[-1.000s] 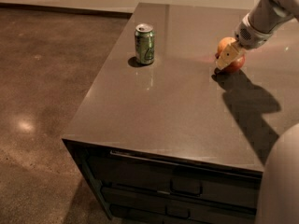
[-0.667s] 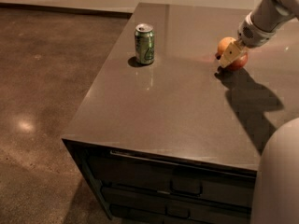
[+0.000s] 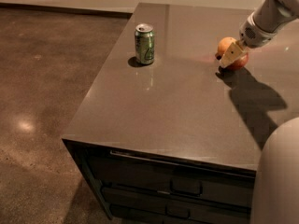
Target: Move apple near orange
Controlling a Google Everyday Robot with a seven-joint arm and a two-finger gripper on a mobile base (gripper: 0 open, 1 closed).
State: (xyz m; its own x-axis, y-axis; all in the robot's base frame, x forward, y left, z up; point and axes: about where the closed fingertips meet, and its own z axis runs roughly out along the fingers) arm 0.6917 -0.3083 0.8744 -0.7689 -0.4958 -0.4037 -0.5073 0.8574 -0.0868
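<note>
The orange (image 3: 225,45) sits on the dark table top (image 3: 177,101) at the far right. The red apple (image 3: 240,62) is right beside it, touching or nearly touching, on its near right side, and is partly hidden by my gripper. My gripper (image 3: 233,56) reaches down from the upper right on the white arm (image 3: 268,17) and is right at the apple, just in front of the orange. The apple appears to rest on the table.
A green soda can (image 3: 144,44) stands upright at the table's left middle, well apart from the fruit. The table's left and front edges drop to a brown floor (image 3: 42,101). Drawers (image 3: 182,188) face the front. A pale rounded robot part (image 3: 278,176) fills the lower right.
The gripper and apple have shifted very slightly to the right beside the orange. The orange and the can have not moved.
</note>
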